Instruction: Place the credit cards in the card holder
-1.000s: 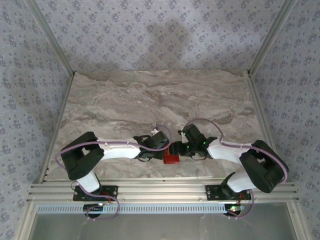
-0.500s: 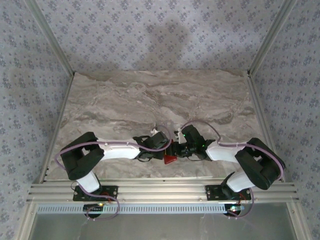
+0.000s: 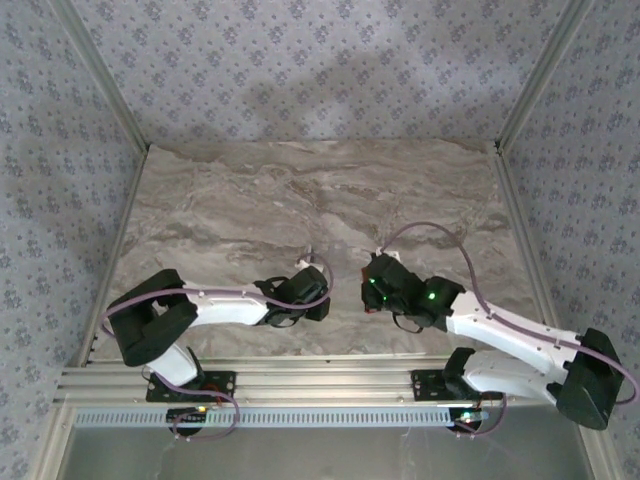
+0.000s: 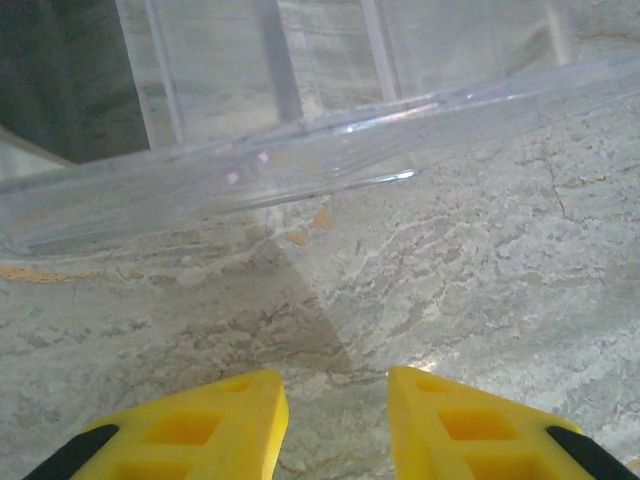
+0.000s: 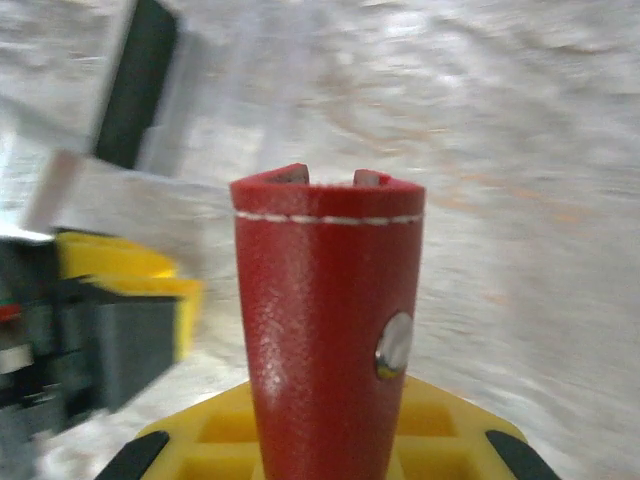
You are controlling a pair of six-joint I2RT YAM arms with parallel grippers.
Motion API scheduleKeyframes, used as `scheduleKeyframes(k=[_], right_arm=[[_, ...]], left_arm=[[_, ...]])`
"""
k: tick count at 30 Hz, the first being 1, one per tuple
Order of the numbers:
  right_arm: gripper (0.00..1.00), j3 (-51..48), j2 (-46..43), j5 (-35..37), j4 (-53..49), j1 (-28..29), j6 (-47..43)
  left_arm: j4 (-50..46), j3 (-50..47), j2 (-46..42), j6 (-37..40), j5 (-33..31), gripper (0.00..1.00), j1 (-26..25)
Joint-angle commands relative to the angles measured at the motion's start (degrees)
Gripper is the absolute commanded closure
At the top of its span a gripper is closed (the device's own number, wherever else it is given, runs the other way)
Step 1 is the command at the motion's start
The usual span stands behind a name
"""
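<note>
Right gripper [image 5: 330, 445] clamped on folded red card holder [image 5: 325, 320], near front centre of worktop [image 4: 480, 260]. Left gripper [image 4: 337, 405] part-open, empty, facing clear box [image 4: 300, 150]. I judge this holder-positioning step. Next I need holder opened and cards located; I can't spot them clearly.

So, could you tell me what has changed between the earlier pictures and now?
The right gripper closed on the small red bifold wallet and drew it slightly right, away from the left gripper, which now stands open and empty. The right arm's elbow swung out to the right. The clear plastic box looks unmoved.
</note>
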Motion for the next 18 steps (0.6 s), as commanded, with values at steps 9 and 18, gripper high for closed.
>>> scheduleKeyframes(k=[9, 18], right_arm=[[0.93, 11.7, 27.4, 21.5, -23.6, 10.9, 13.2], [0.42, 16.6, 35.9, 9.1, -7.3, 13.2, 2.4]], left_arm=[[-6.8, -4.9, -3.0, -1.6, 1.1, 0.63, 1.9], [-10.6, -9.0, -14.4, -1.6, 1.1, 0.52, 5.6]])
